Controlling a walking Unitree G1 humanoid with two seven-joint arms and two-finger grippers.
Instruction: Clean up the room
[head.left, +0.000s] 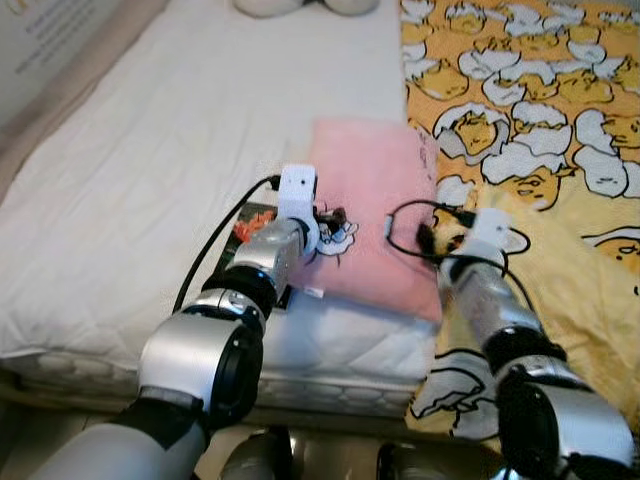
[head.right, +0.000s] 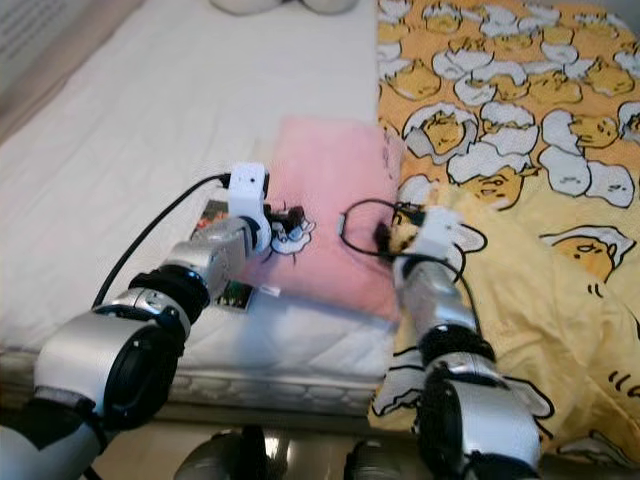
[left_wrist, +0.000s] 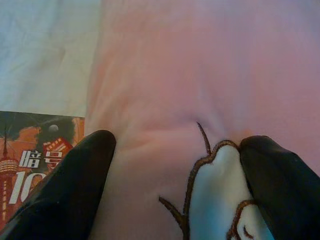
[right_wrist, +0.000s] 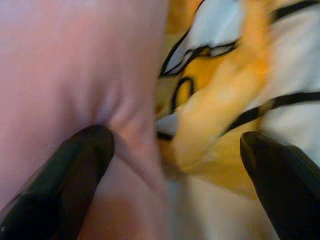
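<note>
Pillow (head.left: 375, 205), pink, lies on your bed (head.left: 180, 180). Left gripper (left_wrist: 175, 175) presses its 9 o'clock edge, right gripper (right_wrist: 175, 170) its 4 o'clock edge beside the quilt (head.left: 540, 120). Both sets of fingers are spread, likely bracketing it for a two-sided lift.

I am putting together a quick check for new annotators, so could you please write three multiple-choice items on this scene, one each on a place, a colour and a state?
1. Where does the pillow lie?
A. On the floor
B. On the bed, beside the quilt
C. On a chair

2. What colour is the pillow?
A. Pink
B. Green
C. Black

3. How do the left gripper's jaws stand?
A. Shut tight on a cup
C. Folded away
B. Open, fingers pressed on the pillow

Answers:
1 B: it rests on the white sheet, its edge against the yellow quilt.
2 A: its cover is plain pink with a small white embroidered figure.
3 B: the left gripper has its fingers spread on the pink fabric; the right gripper is likewise open at the pillow's edge by the quilt.
</note>
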